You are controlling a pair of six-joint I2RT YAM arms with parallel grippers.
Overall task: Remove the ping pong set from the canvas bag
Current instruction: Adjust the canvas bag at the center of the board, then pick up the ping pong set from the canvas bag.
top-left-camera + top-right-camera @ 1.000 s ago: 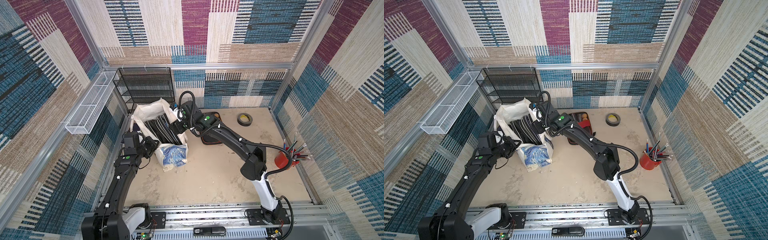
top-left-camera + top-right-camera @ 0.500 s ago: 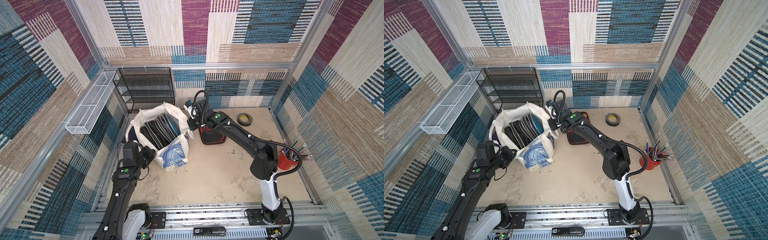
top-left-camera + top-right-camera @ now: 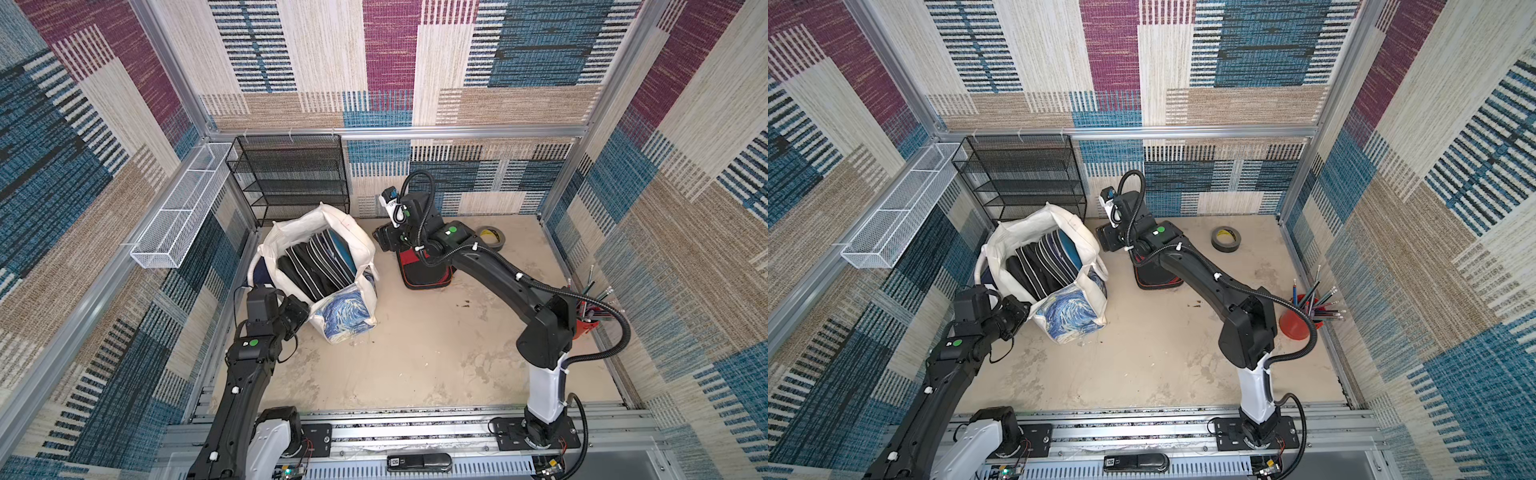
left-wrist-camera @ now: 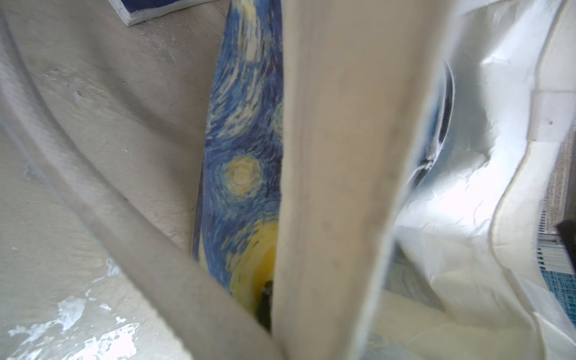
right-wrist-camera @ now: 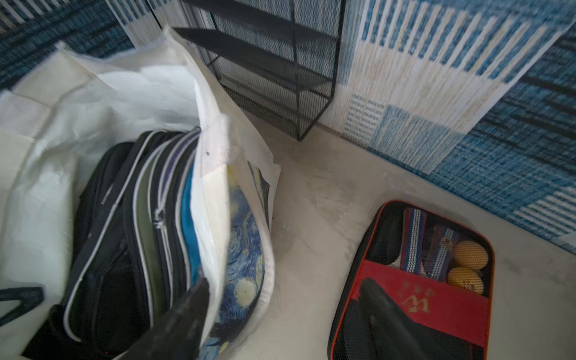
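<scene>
1. Since the set (image 5: 436, 296) lies flat on the table (image 3: 415, 353), outside the bag (image 3: 345, 320), it sits directly beneath the right gripper (image 5: 285, 282). It is on that gripper's side away from the bag, and one finger (image 5: 383, 311) hangs over its red flap.
2. Long axis: roughly crosswise to the line between the two fingers, so they would likely close across the short width.
3. Nearer arm: right. The left gripper (image 3: 305, 311) is well apart, beyond the bag.
4. Look: black mesh case with red trim and a red flap bearing a gold emblem. Striped paddle handles and two orange-yellow balls show through the mesh.
5. Right gripper: fingers spread wide, holding nothing.
6. Bag: just beside the right gripper, upright, mouth open, dark flat items inside.
7. Left gripper: closed on the bag at its near corner.
</scene>
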